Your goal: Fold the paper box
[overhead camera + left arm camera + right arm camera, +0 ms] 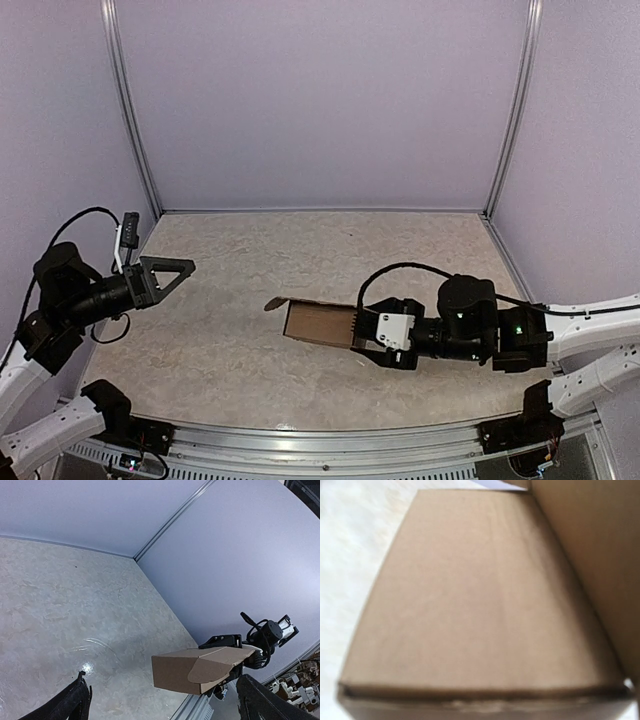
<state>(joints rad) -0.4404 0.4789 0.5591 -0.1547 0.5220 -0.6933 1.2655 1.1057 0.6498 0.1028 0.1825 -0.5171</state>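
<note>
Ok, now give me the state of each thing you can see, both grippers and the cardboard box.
left gripper: open, empty, well apart from the box.
right gripper: shut on the right end of the paper box.
paper box: partly folded, lid still open, one flap sticking out at the left end.

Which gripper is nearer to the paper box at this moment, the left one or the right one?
Right. The right gripper holds the paper box at its right end. The left gripper stands open far to the box's left, not touching it.
</note>
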